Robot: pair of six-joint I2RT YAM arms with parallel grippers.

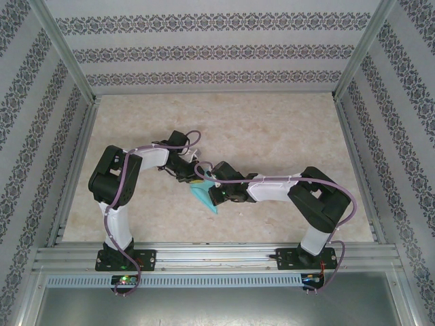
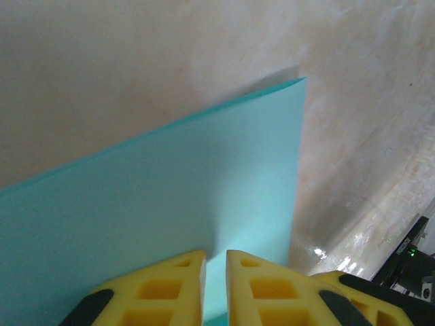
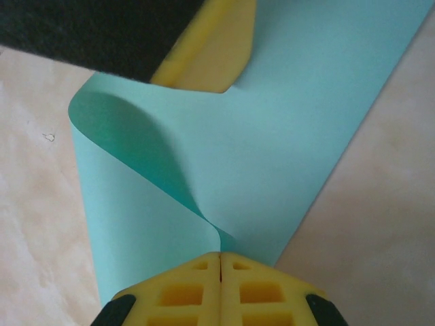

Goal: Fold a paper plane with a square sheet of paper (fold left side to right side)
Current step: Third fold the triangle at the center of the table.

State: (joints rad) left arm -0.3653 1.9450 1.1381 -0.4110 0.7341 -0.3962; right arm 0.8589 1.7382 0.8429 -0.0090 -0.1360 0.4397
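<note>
Right claw point(image 3: 220, 261): yellow fingers pressed tight together, clamped on a rolled-over part of the square sheet of paper point(image 3: 292, 136). Left claw point(image 2: 215, 261): fingertips slightly parted, with a narrow slit between them and turquoise showing through it; no grip on anything visible. Surface point(image 1: 272, 136): beige and marbled, with patterned walls point(image 1: 204, 54) on three sides and an aluminium rail point(image 1: 217, 257) along the near edge. Left arm point(image 1: 119, 176) and right arm point(image 1: 299, 190): both bent inward, wrists meeting near the middle of the surface. In the top view the sheet point(image 1: 204, 197) shows as a small turquoise wedge just below where the wrists meet, partly covered by them, its point toward the near edge. Right wrist view: the right part of the sheet lies flat on the surface. The left part is lifted and curled over toward the right in a soft loop with no pressed crease, and the loop narrows into the right claw's fingers. One yellow finger of the left claw point(image 3: 211, 54) sits over the far part of the sheet; contact not certain. Left wrist view: a smooth turquoise expanse point(image 2: 204, 190) with a straight right edge, one sharp corner at the upper right and a faint shadow on the surface behind that corner.
</note>
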